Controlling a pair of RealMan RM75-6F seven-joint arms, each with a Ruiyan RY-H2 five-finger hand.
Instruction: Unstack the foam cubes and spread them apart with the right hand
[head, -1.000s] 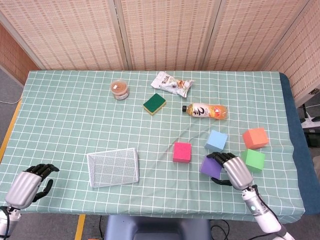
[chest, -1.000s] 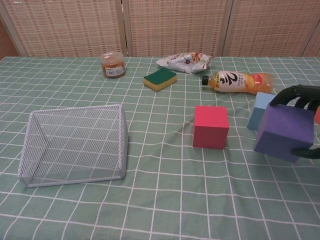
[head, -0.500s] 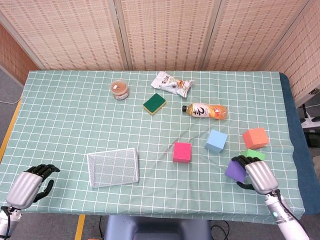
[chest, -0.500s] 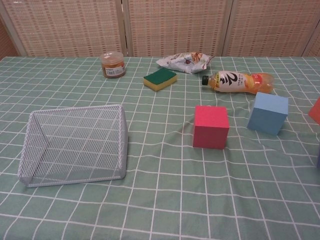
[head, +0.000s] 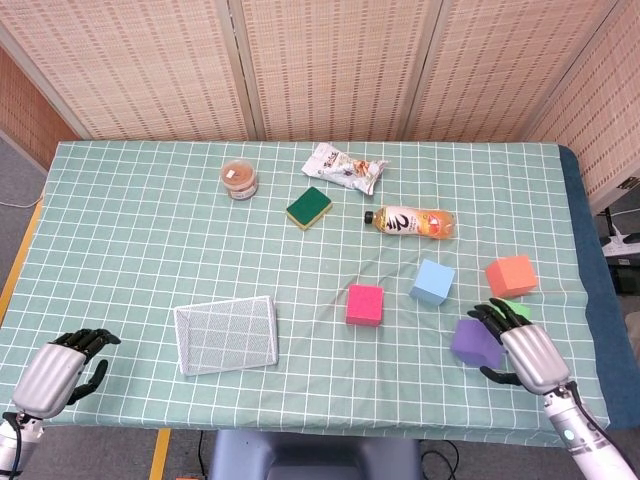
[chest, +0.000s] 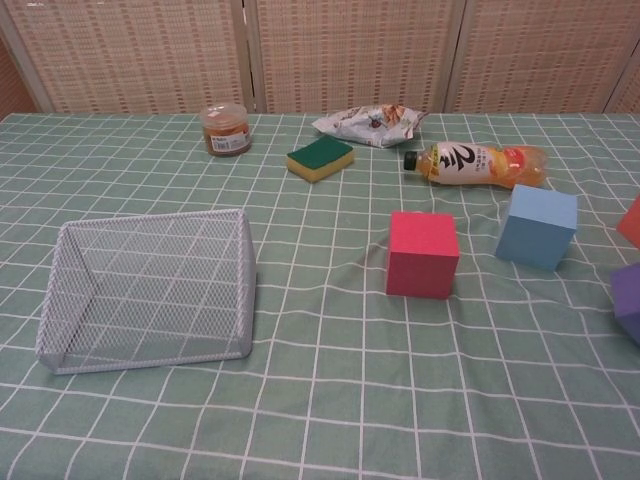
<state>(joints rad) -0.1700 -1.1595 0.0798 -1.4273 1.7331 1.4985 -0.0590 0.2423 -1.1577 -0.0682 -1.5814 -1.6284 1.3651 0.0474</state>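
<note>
Right hand (head: 528, 352): shown in the head view at the near right corner of the table; its dark fingers (head: 497, 315) are spread apart, with the thumb curled below. Nothing is gripped; the fingers lie against the purple cube, but no closed grasp is visible.
Purple foam cube (head: 475, 343): set on the cloth immediately to the left of the right hand, touching its fingers; only its edge (chest: 628, 300) is seen at the right border of the chest view.
Green foam cube (head: 516, 309): largely hidden just beyond the right hand's fingers.
Orange foam cube (head: 511, 276): placed farther beyond the right hand, near the green cube.
Blue foam cube (head: 432, 281): located beyond and to the left of the right hand, apart from the purple cube.
Pink foam cube (head: 364, 304): located well to the left of the right hand.
Left hand (head: 58, 368): held at the near left corner, fingers curled inward, nothing held.
Wire mesh tray (head: 226, 334): lying to the right of the left hand.
Tablecloth (head: 140, 250): green, white-gridded.
</note>
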